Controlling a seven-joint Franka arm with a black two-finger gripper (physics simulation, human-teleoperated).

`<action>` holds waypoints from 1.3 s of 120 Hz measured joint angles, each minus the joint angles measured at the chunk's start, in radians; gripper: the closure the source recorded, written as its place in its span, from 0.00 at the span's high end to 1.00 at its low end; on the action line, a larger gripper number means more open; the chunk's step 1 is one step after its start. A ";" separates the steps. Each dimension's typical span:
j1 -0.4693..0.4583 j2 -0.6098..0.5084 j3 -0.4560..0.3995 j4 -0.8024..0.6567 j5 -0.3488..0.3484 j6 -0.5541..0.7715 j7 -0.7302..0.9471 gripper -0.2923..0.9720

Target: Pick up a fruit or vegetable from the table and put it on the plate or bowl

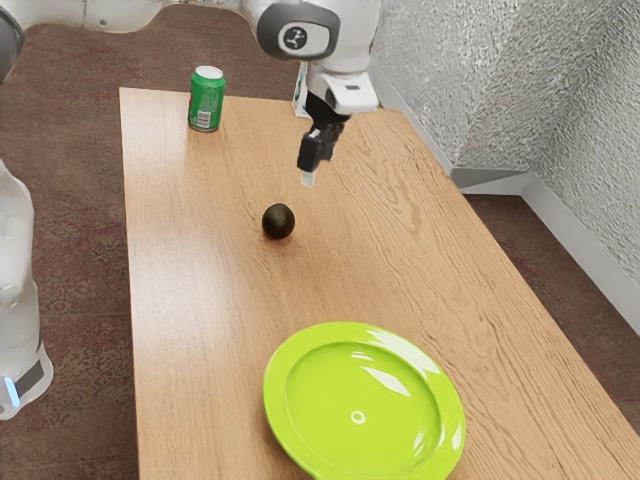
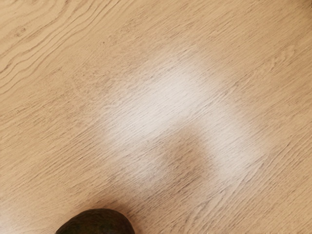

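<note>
A dark, round avocado (image 1: 279, 221) lies on the wooden table (image 1: 400, 250), near its middle. My gripper (image 1: 309, 172) hangs in the air a little beyond the avocado and toward the exterior view's right, open and holding nothing. The lime green plate (image 1: 363, 403) sits at the table's near end, well away from both. In the wrist view a dark sliver of the avocado (image 2: 95, 223) shows at the edge, with bare wood (image 2: 161, 107) and my hand's faint shadow under the hand.
A green soda can (image 1: 206, 98) stands at the table's far left corner. A white carton (image 1: 298, 100) peeks out behind my arm at the far edge. Grey textured walls close in on the exterior view's right.
</note>
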 joint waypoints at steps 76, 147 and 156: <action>0.002 -0.073 0.158 -0.370 0.003 0.382 0.568 0.77; 0.002 -0.106 0.203 -0.462 -0.001 0.418 0.796 0.77; 0.002 -0.095 0.203 -0.466 -0.001 0.422 0.814 0.77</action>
